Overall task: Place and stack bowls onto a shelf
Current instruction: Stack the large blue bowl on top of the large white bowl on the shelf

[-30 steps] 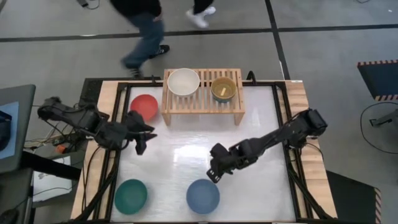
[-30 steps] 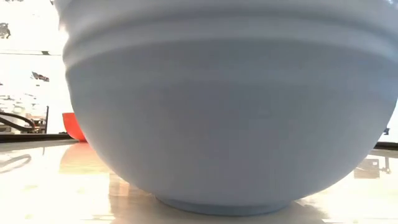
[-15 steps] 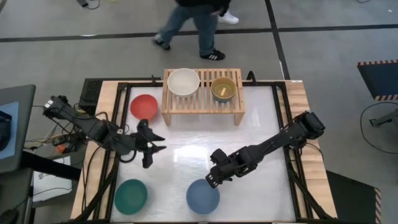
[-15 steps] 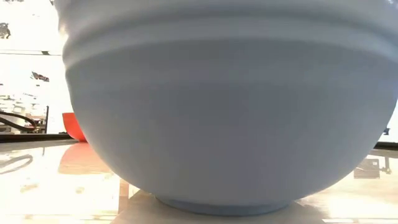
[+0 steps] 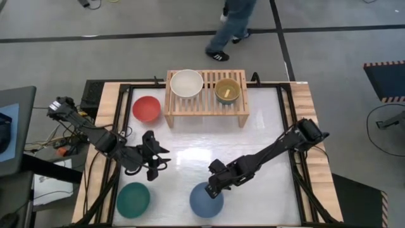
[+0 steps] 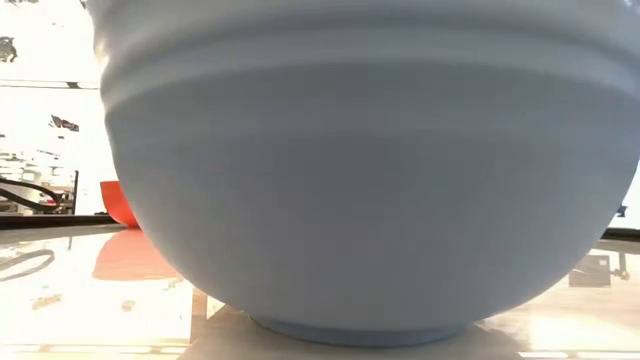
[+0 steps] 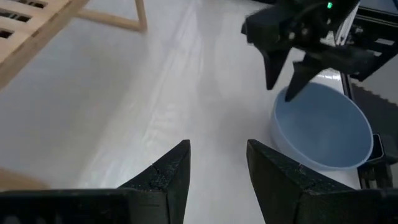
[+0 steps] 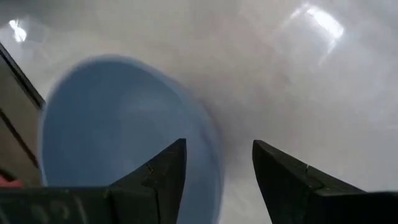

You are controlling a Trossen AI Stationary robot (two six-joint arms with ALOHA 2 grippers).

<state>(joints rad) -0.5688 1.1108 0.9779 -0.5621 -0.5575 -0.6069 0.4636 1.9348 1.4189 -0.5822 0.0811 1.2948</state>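
- Blue bowl [image 5: 206, 200], at the table's near edge, is the landmark. The right gripper [image 8: 216, 168] hangs over its rim, fingers spread and straddling the wall; a shallow bite could tip or skid it.
- Left gripper [image 5: 155, 166], spread and empty, waits beside it, near the dark green bowl [image 5: 133, 199].
- The shelf [image 5: 206, 103] stands well beyond, holding the cream bowl [image 5: 186, 83].

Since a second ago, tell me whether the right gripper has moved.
Yes. In the high view the right gripper has dropped away from the shelf toward the table's near edge, and now sits open at the blue bowl's rim.
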